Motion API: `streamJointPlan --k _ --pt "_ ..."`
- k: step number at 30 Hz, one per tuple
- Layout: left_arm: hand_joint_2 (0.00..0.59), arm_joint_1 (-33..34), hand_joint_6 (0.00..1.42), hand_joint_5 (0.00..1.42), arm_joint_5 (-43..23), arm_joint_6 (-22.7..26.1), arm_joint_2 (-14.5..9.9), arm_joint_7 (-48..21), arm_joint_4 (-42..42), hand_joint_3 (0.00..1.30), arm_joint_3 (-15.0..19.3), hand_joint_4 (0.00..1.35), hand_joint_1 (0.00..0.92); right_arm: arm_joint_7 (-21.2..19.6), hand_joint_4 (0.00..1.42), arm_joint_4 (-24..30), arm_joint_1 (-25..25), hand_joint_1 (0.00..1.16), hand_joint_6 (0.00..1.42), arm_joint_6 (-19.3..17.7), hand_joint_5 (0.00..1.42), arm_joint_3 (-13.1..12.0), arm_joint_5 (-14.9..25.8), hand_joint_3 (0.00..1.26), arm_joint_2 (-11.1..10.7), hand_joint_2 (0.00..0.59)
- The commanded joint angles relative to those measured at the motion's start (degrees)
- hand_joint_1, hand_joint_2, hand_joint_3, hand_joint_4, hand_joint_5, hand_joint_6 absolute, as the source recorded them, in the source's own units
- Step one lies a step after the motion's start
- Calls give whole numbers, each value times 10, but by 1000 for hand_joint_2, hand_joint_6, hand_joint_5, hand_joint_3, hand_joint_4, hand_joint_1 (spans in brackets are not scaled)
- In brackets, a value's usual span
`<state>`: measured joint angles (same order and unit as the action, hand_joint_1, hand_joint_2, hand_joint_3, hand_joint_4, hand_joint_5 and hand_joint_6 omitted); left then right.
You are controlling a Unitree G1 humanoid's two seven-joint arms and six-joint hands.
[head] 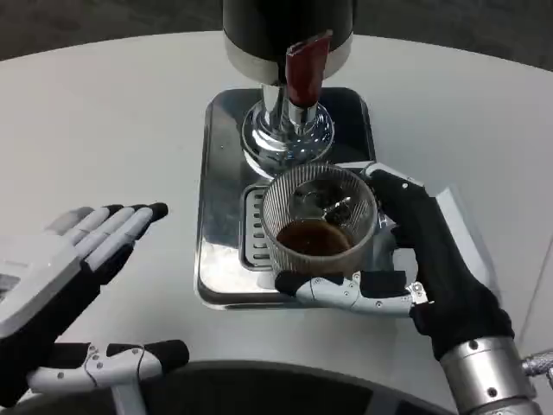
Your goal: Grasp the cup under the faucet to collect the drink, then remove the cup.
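Note:
A clear ribbed cup (pixel 320 222) with dark brown drink in its bottom is held by my right hand (pixel 429 264), whose fingers wrap its right side and front. The cup hangs over the front right part of the steel drip tray (pixel 223 164), in front of the dispenser's chrome spout base (pixel 287 131) and its red tap lever (pixel 302 67). My left hand (pixel 65 281) is open at the lower left, over the white table and apart from the tray, holding nothing.
The dispenser's dark body (pixel 288 30) stands at the back of the tray. White table (pixel 104 130) stretches to the left and right of the tray. A dark curved edge (pixel 259 389) runs along the bottom of the picture.

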<state>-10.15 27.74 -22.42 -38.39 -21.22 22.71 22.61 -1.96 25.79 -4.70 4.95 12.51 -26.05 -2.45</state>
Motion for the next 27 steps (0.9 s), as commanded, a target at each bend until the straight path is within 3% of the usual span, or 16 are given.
streamJointPlan --k 1,8,16,27 --pt "79 -35 0 0 23 3 15 24 29 0 1 0 0 11 867 52 20 1100 1351 6 960 11 0 675 5 102" --pt "73 -69 0 0 56 9 34 34 66 0 -16 0 0 36 867 104 71 1100 1351 23 960 47 -9 675 4 102" --pt "73 -74 0 0 71 -5 29 47 58 0 -16 0 0 45 867 138 112 1100 1351 22 960 79 -23 675 2 102" --pt "61 -106 0 0 63 -46 28 49 63 0 -23 0 0 79 868 150 106 1100 1351 13 956 60 3 675 -25 102"
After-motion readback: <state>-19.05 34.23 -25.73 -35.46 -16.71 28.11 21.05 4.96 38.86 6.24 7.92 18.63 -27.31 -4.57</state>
